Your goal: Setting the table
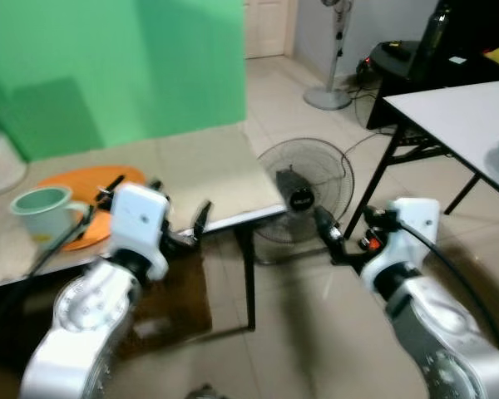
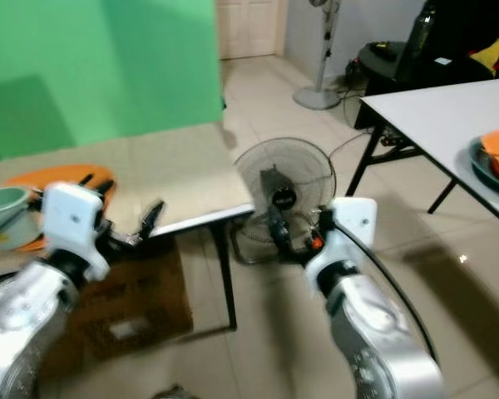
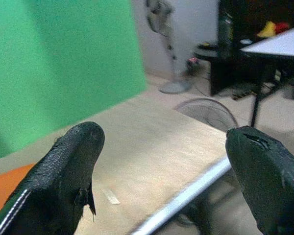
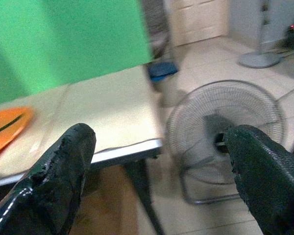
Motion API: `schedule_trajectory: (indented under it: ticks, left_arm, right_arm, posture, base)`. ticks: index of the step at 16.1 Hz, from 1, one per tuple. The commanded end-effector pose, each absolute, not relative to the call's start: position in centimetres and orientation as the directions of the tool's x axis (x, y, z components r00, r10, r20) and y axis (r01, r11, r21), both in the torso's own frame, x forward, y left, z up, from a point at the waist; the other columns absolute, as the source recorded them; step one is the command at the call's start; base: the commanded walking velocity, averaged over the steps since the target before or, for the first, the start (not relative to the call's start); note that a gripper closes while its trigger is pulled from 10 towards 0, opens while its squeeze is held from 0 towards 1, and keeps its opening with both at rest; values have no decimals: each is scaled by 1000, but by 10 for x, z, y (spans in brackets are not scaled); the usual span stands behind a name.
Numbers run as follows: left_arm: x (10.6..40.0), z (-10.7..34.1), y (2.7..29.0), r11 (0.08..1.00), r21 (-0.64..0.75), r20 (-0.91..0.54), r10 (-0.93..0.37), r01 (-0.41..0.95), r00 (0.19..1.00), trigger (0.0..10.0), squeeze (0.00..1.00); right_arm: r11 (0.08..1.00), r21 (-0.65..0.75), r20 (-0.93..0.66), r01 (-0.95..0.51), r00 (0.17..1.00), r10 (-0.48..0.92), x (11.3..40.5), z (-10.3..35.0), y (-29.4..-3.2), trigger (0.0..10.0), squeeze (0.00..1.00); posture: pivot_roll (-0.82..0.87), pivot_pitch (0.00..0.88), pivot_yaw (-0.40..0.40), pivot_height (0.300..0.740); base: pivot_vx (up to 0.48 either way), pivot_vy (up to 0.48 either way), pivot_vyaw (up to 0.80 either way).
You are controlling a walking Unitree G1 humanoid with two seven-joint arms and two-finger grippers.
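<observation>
A low beige-topped counter (image 1: 191, 166) with a pale metal edge is being faced by the robot, in front of a green backdrop (image 1: 108, 66). A flat round orange plate (image 1: 83, 187) is lying on the counter's left part, with dark sticks — possibly chopsticks, too blurred to be told — resting across it. A pale green mug (image 1: 43, 212) is standing just beside the plate, at its left edge.

The left hand (image 1: 183, 231) is being held at the counter's front edge, near the plate but apart from it; its two black fingers (image 3: 63, 171) are being kept wide apart, and nothing is being gripped. The right hand (image 1: 328, 237) is being held out over the tiled floor, right of the counter, in front of a round wire-caged floor fan (image 1: 306, 187); its fingers (image 4: 63, 166) are likewise being kept wide apart and empty.

A white-topped folding counter (image 2: 449, 125) is standing to the right — a teal dish (image 2: 491, 170) holding something orange is sitting at its near edge. A brown cardboard box (image 2: 133, 307) is lying under the beige counter.
</observation>
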State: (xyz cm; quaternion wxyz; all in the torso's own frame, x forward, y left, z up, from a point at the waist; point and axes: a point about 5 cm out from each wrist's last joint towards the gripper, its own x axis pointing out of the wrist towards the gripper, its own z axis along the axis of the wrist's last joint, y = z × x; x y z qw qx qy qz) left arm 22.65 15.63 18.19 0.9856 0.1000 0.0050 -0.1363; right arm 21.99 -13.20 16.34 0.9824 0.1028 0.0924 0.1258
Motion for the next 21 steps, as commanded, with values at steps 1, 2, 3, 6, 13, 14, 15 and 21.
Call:
schedule_trajectory:
  ticks: [1, 2, 3, 6, 13, 14, 15, 21]
  left_arm:
    - [226, 180, 155, 942, 190, -47, -272, 276, 961, 10000, 114]
    - [225, 178, 155, 937, 213, -59, -271, 277, 961, 10000, 4]
    - [225, 177, 153, 939, 202, -62, -272, 279, 960, 10000, 0]
    - [226, 177, 153, 942, 201, -59, -263, 269, 963, 10000, 0]
    - [225, 179, 153, 943, 195, -35, -268, 270, 963, 10000, 0]
    - [225, 180, 153, 943, 195, -35, -267, 269, 963, 10000, 0]
    - [225, 180, 154, 944, 194, -34, -266, 268, 963, 10000, 0]
    - [224, 180, 153, 944, 190, -30, -268, 269, 963, 10000, 0]
  right_arm:
    - [950, 218, -149, -222, 955, 257, 221, 166, -134, 10000, 1000]
    - [950, 219, -149, -223, 954, 258, 221, 166, -134, 10000, 1000]
    - [949, 223, -157, -224, 952, 262, 221, 165, -134, 10000, 1000]
    - [949, 217, -159, -229, 951, 266, 222, 165, -134, 10000, 1000]
    - [952, 192, -157, -240, 950, 271, 226, 165, -134, 10000, 1000]
    - [953, 189, -155, -236, 952, 266, 227, 166, -134, 10000, 1000]
    - [953, 184, -153, -241, 951, 270, 227, 166, -134, 10000, 1000]
    - [947, 160, -147, -280, 942, 303, 228, 168, -131, 10000, 1000]
  posture:
    - [164, 0, 11, 740]
    - [165, 0, 10, 740]
    - [165, 0, 8, 740]
    - [164, 0, 2, 740]
    - [170, 0, -6, 740]
    - [169, 0, -6, 740]
    - [169, 0, -6, 740]
    - [171, 0, -12, 740]
  base:
    - [0, -424, 0]
    - [0, -244, 0]
    - [0, 0, 0]
    - [0, 0, 0]
    - [92, 0, 571]
    - [330, 0, 0]
    - [334, 0, 0]
    - [336, 0, 400]
